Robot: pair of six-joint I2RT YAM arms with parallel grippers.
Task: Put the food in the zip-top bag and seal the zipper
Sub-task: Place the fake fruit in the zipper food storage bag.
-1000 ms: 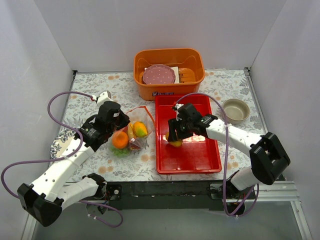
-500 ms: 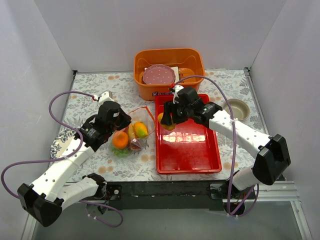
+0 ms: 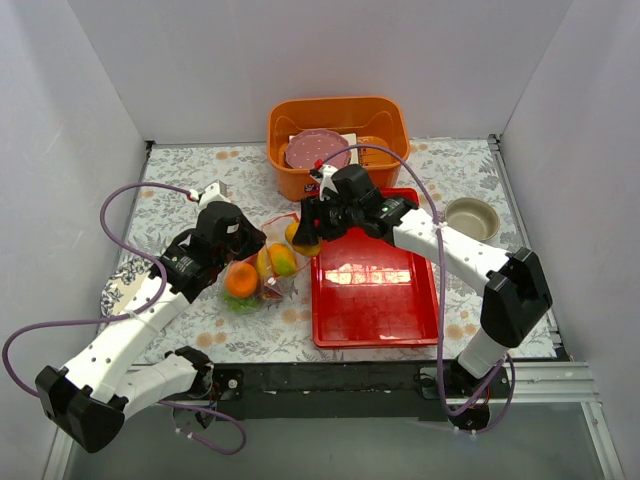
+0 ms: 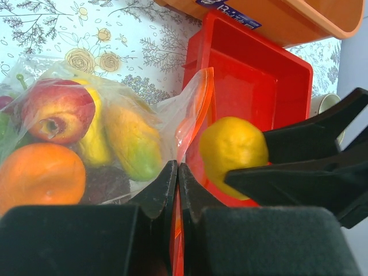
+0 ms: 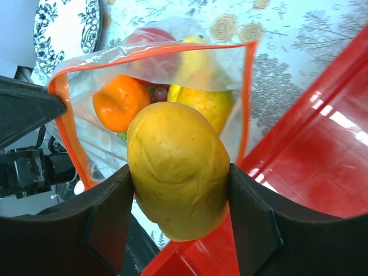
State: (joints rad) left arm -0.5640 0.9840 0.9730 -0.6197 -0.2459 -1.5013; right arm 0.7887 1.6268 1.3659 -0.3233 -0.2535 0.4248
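Note:
The clear zip-top bag (image 3: pixel 262 262) lies left of the red tray (image 3: pixel 385 305) and holds an orange (image 3: pixel 240 279), a mango (image 3: pixel 281 260), a red piece and grapes. My left gripper (image 4: pixel 177 172) is shut on the bag's orange-red zipper strip (image 4: pixel 194 109) and holds the mouth open. My right gripper (image 5: pixel 179 181) is shut on a yellow mango (image 5: pixel 177 168) and holds it just in front of the open mouth (image 5: pixel 155 52), above the tray's left rim. The same mango shows in the left wrist view (image 4: pixel 233 150) and from above (image 3: pixel 301 238).
An orange bin (image 3: pixel 385 125) with a pink plate (image 3: pixel 318 150) stands behind the tray. A beige bowl (image 3: pixel 472 220) sits right of the tray. A patterned plate (image 3: pixel 118 290) lies under my left arm. White walls close in three sides.
My right gripper has lifted the yellow mango out of the red tray and carried it left and back to the bag's mouth. My left gripper has stayed on the zipper strip.

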